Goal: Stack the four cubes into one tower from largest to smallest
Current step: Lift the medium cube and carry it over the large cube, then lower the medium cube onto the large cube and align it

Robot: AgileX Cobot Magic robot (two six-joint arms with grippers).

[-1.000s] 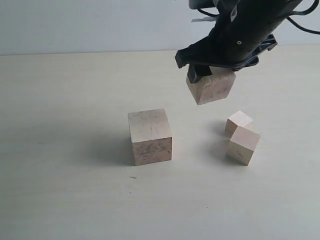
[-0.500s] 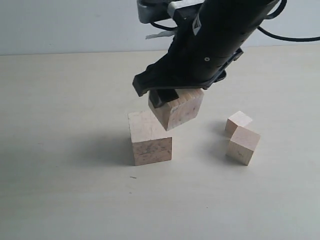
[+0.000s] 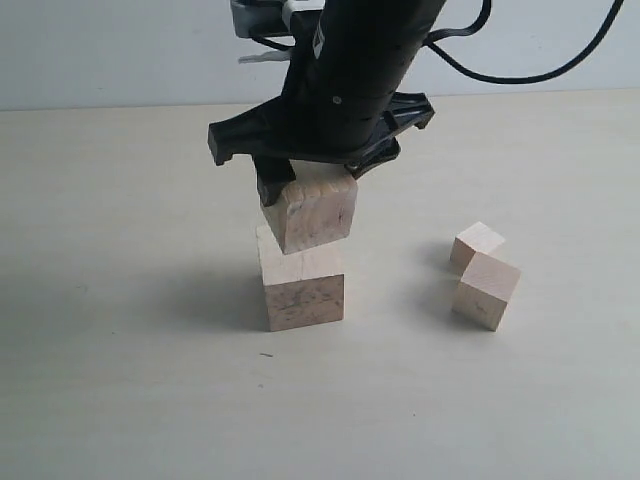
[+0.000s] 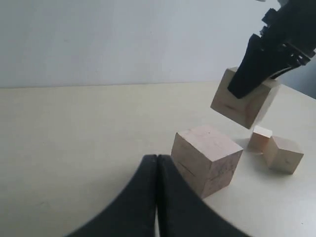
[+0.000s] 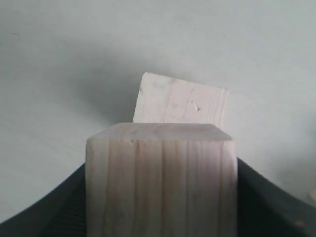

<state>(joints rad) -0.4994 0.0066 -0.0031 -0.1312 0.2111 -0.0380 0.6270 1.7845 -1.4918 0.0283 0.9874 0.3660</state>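
The largest cube [image 3: 303, 290] [image 4: 206, 158] stands on the table, its front face mottled dark. Just above it hangs a slightly smaller cube [image 3: 312, 208] [image 4: 244, 101], tilted and clear of its top. My right gripper [image 3: 310, 195] [image 5: 160, 197] is shut on this cube [image 5: 160, 177], one black finger at each side. The right wrist view shows the largest cube [image 5: 180, 101] beyond it. Two smaller cubes sit side by side to the right: the smallest [image 3: 477, 243] [image 4: 259, 137] and a mid-sized one [image 3: 487, 290] [image 4: 283, 154]. My left gripper [image 4: 157, 163] is shut and empty, low and well away from the largest cube.
The pale tabletop [image 3: 120, 300] runs back to a light wall [image 3: 120, 50]. The right arm's black body and cables [image 3: 350, 70] hang over the middle of the scene. The left arm is outside the exterior view.
The right gripper has carried its cube leftward and down, from above the two small cubes to just over the largest cube. The other cubes have stayed put.
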